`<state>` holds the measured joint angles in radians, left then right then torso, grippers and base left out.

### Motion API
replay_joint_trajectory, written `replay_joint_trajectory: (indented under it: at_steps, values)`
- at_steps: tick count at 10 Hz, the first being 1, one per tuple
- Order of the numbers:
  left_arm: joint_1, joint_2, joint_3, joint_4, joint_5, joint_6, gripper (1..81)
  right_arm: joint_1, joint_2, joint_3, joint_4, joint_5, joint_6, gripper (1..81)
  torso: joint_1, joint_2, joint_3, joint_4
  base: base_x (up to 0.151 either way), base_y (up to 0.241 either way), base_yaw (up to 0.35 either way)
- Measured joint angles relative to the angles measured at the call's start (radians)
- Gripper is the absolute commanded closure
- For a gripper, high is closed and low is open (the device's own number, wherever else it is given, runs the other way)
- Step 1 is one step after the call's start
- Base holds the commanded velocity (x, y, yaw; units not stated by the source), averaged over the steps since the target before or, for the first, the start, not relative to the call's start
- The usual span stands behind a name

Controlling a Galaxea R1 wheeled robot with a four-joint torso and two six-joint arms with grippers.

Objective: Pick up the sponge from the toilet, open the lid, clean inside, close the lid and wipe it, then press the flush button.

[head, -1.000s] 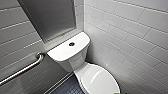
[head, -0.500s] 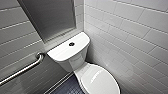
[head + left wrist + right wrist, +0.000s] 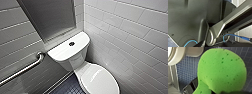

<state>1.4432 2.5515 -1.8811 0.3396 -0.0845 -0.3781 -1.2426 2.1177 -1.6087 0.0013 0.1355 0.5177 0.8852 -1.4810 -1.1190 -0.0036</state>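
So the bright green soft sponge (image 3: 221, 70) is gripped in the right tool (image 3: 211, 90), which is closed on the sponge's narrower part. It's held up clear of the dark blue small-tiled floor (image 3: 186, 69) that's seen beyond the tool. The white glossy ceramic toilet (image 3: 80, 67) is found near that tool, with its rounded white underside seen off to one side of the sponge. The white oval lid (image 3: 100, 81) is shut flat on the bowl, and the small dark round flush button (image 3: 71, 44) is set in the middle of the tank top. A steel grab bar (image 3: 22, 70) is fixed to the white tiled wall (image 3: 15, 37). For the left tool (image 3: 216, 44), wide or narrow can't be told.
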Motion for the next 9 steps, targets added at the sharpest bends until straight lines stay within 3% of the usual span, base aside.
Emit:
replay_joint_trajectory:
  at_steps: [2,5,9]
  values:
    - [0.000,0.000,0.001,0.000,0.000,0.004,1.0,-0.059,0.017,0.001,0.000,0.059,0.000,81.1,-0.035,0.056,0.022,0.000,0.000,0.000,0.000]
    - [0.003,0.002,0.000,0.001,0.005,0.005,1.0,-0.131,0.060,-0.008,0.001,0.129,-0.004,81.1,-0.101,0.157,0.126,0.000,0.000,0.000,0.000]
    - [0.030,0.008,-0.012,0.001,0.014,0.006,1.0,-0.211,0.156,-0.083,0.001,0.140,-0.007,81.1,-0.196,0.301,0.273,0.000,0.000,0.000,0.000]
